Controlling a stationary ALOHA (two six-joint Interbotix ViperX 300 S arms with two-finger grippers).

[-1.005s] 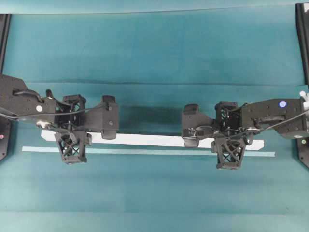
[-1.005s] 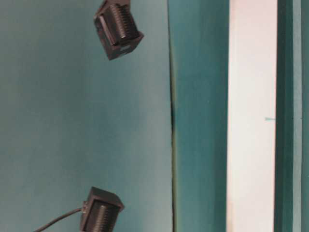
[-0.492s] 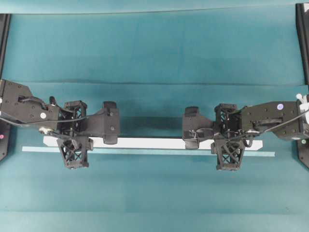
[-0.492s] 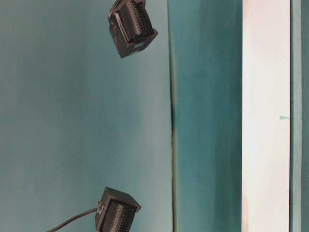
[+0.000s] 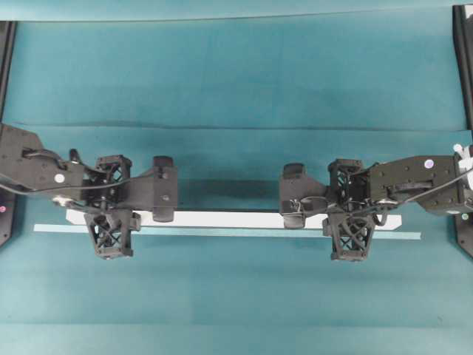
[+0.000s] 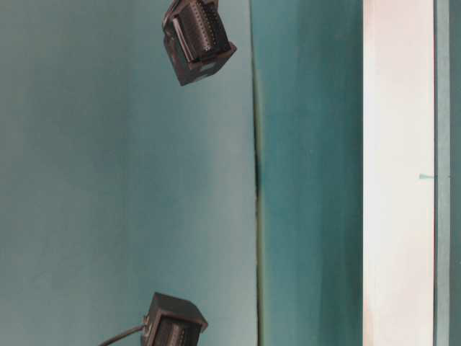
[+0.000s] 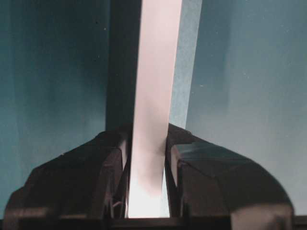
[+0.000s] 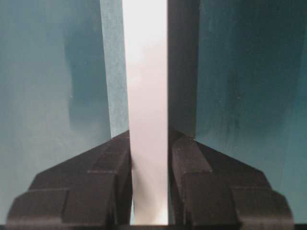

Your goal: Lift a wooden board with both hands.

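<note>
Long, narrow, flat bright white wooden board lying across the middle of the overhead view, running from 9 o'clock to 3 o'clock over a teal-covered bench. Just past its 6 o'clock edge, a thinner pale teal strip running parallel on the cloth. Dark shadow on the bench along the board's 12 o'clock side.

Black lattice-fingered left gripper clamped on the board near its 9 o'clock end; in the left wrist view, one black finger pressed against each long edge, the white plank rising between them toward 12 o'clock. Black lattice-fingered right gripper clamped on the board near its 3 o'clock end; in the right wrist view, a finger tight to each edge, no gap showing.

In the table-level view, the board seen as a broad white band from 12 to 6 o'clock at the 3 o'clock side, with two boxy black wrist parts at 12 o'clock and 6 o'clock, well apart from it.
</note>
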